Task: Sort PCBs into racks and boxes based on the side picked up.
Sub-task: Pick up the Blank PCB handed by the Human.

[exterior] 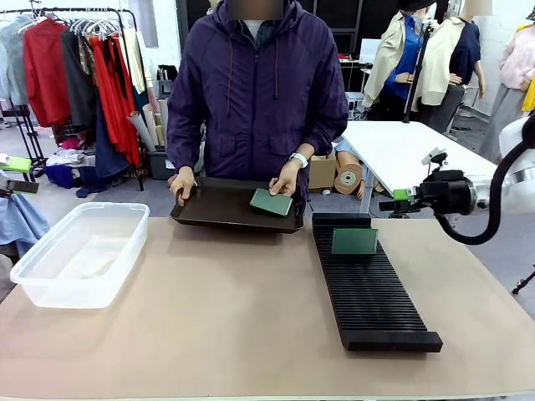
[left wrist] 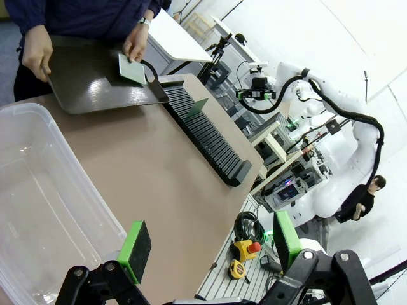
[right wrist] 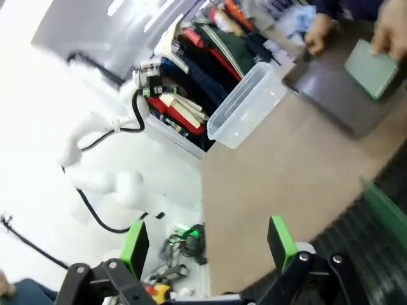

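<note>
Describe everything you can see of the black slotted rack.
The rack is long, black and rectangular, plastic by the look, its top ribbed with many narrow parallel slots. It lies flat on the tan table, on the robot's right side, running from near the front edge toward the person. One green PCB stands upright in a slot near its far end. That end lies beside the black tray; whether they touch, I cannot tell.

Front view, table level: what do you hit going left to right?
clear tub → black tray carrying a loose PCB under the person's hand → black rack with a racked PCB standing in it
</note>
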Available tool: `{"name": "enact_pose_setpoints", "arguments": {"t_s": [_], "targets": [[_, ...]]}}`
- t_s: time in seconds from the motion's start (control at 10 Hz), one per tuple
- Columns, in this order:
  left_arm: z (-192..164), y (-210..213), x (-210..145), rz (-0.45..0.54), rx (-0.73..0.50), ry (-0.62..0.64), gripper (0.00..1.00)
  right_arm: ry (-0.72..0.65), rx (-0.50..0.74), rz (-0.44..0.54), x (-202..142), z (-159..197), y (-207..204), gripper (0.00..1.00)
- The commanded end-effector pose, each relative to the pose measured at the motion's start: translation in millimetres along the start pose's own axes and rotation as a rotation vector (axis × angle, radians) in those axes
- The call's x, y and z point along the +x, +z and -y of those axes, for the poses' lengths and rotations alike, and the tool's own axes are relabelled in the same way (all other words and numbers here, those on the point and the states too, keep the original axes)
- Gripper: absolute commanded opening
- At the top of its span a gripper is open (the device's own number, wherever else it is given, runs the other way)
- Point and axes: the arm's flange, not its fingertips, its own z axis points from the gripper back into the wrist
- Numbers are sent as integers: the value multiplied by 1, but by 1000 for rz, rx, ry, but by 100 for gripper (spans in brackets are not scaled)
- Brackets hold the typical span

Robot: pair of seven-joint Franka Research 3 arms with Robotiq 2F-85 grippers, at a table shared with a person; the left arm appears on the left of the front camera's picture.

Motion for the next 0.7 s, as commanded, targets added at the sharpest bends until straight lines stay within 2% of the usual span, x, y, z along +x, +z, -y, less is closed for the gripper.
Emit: {"name": "enact_pose_setpoints", "arguments": {"t_s": [0.0, 0.3, 0.6], "targets": [[2, 0, 1, 3, -3, 5, 100, -174, -51, -35, -2, -26, -3, 100], [2, 0, 1, 3, -3, 5, 100, -344, 32, -14, -7, -44, -5, 100], [2, 0, 1, 3, -3, 5, 100, -342, 65, -13, -11, -66, -7, 100]]}}
